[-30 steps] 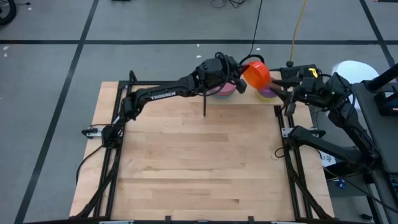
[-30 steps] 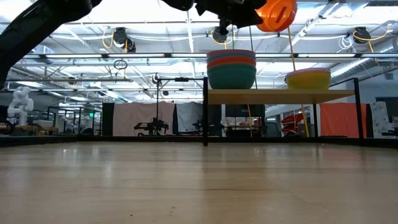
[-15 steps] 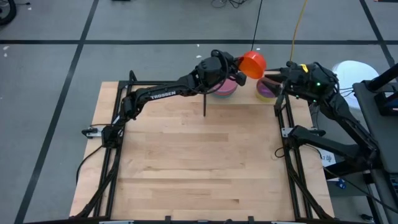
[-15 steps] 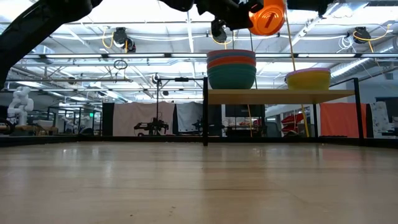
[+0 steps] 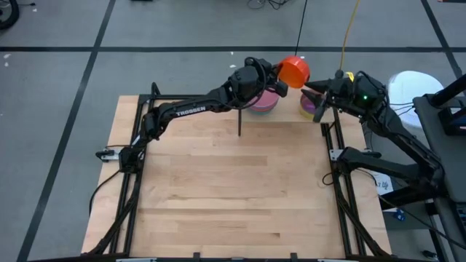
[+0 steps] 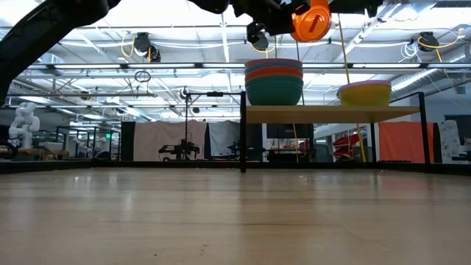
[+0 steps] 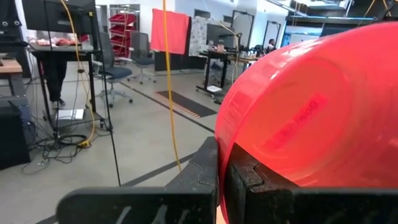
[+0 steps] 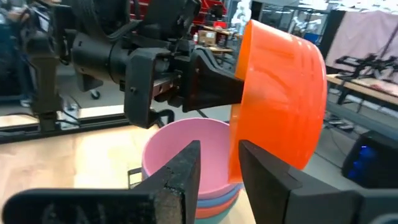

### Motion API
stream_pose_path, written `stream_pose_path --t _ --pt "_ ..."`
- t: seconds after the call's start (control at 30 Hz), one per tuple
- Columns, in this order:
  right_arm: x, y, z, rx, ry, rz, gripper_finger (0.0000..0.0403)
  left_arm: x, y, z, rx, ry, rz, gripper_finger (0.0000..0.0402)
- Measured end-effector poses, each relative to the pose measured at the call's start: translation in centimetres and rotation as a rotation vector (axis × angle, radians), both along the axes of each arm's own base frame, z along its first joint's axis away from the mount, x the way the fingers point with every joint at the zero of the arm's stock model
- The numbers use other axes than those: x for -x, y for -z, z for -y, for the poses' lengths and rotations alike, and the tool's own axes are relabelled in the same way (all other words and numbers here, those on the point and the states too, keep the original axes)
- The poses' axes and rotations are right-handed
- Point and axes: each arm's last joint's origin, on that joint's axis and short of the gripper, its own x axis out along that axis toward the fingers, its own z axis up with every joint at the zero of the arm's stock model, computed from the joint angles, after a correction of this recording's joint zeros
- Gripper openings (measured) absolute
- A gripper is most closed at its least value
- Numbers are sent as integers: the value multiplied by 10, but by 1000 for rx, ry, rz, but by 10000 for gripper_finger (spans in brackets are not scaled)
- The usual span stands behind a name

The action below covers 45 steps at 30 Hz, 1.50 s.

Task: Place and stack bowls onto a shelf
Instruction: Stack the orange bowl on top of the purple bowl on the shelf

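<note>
My left gripper (image 5: 280, 75) is up over the shelf (image 6: 331, 113) at the table's far edge, shut on an orange bowl (image 5: 293, 71) tipped on its side. My right gripper (image 5: 314, 89) is open right beside it; in the right wrist view its fingers (image 8: 186, 171) stand on either side of the bowl's lower rim (image 8: 236, 152). On the shelf, a bowl stack with a pink bowl on top (image 5: 263, 104) rests under the held bowl. A second stack with a yellow bowl (image 6: 364, 93) stands to its right. My left gripper pinches the orange bowl's rim (image 7: 227, 180) between its two fingers, one inside the bowl and one outside. The fingers (image 8: 211, 84) come level from the table's left. The bowl is lifted clear above the stacks, tipped on its side. My right gripper: whether its fingers touch the rim, I cannot tell.
The shelf's black posts (image 5: 239, 124) rise from the tabletop near its far edge. A yellow cable (image 6: 343, 51) hangs behind the shelf. Bare tabletop (image 5: 233, 189) stretches toward the near edge. A white stool (image 5: 415, 84) stands off the table's right side.
My left gripper has carried the orange bowl a little toward the far edge and left, turning it. My right gripper has moved left toward the bowl, and its open fingers now flank the bowl's rim.
</note>
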Motion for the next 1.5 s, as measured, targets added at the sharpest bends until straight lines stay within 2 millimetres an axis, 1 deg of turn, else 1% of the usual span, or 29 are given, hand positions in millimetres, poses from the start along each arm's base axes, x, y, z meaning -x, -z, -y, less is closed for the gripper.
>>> stream_pose_path --t 0.2,0.3,0.4,0.53,0.67,0.8,0.93,1.1,1.33,1.5 --pt "-5 0 -6 11 -17 -11 89 -2 5 6 16 13 -50 3" --pt "-6 0 -8 -33 -30 12 86 -2 6 6 27 10 -57 3" --pt "-6 1 -9 -74 -26 29 86 -2 6 6 31 4 -54 3" --pt "-6 1 -8 -77 -24 27 88 -2 7 6 33 11 -57 3" --pt "-6 1 -8 -76 -21 27 102 -2 7 6 37 7 -52 3" --pt "-5 1 -7 -70 37 28 121 -1 7 5 50 -34 -42 3" --pt "-4 1 -5 -61 92 30 131 -1 8 5 52 -64 -49 3" --pt "-4 1 -3 -52 158 28 131 -2 8 8 64 -59 -40 3" --pt "-10 4 2 -57 173 1 131 -4 8 15 67 -62 -39 3" --pt "-11 6 6 -51 295 -24 130 -5 10 22 70 -57 -56 3"
